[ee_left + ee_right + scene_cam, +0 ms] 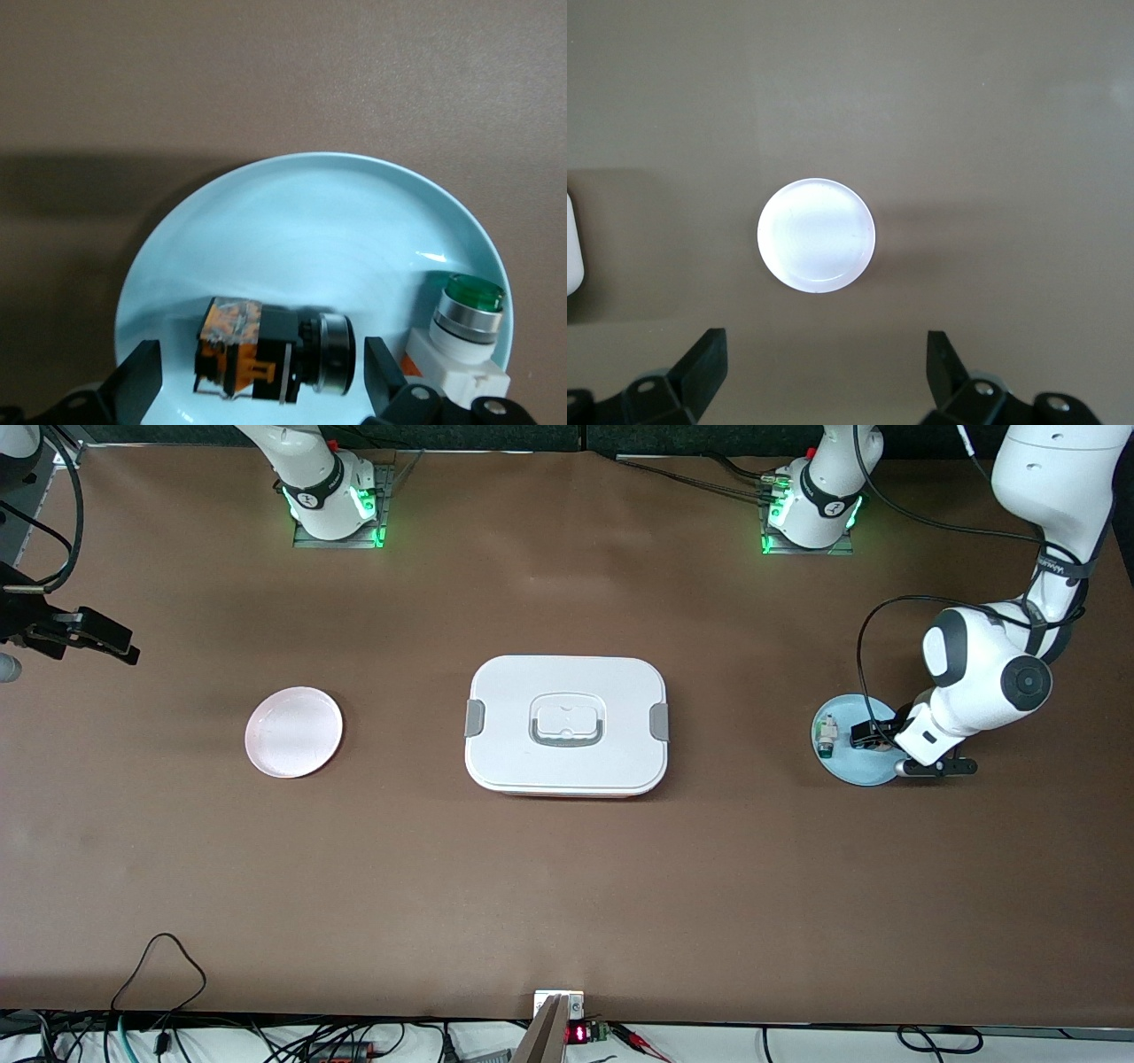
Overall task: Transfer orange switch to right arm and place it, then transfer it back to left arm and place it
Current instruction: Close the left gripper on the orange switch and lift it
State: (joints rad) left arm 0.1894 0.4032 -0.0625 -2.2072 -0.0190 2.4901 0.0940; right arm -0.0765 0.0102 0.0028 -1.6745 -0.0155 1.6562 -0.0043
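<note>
- The left gripper (pixel 257 376) is low over the blue plate (pixel 873 772) at the left arm's end of the table; its fingers (pixel 142 376) are spread wide, one to each side of the orange switch (pixel 275 352); neither finger touches the switch.
- The orange switch lies on its side on the blue plate, between the two fingertips; its orange-marked black body points toward one finger, its round black and metal end toward the other; a gap shows on both sides.
- The white-and-green component (pixel 461 332) lies on the same plate, just outside the finger that faces the switch's round end, near the plate's rim; it is apart from the switch.
- The right gripper (pixel 824 376) hangs high at the right arm's end of the table; this arm waits; its fingers (pixel 704 363) are spread and hold nothing.
- The pink plate (pixel 816 234) lies on the table below the right gripper, in line with the gap between its fingers; it carries nothing.
- The box (pixel 567 724) stands at the middle of the table (pixel 567 886), between the two plates, lid on, well apart from both grippers.
</note>
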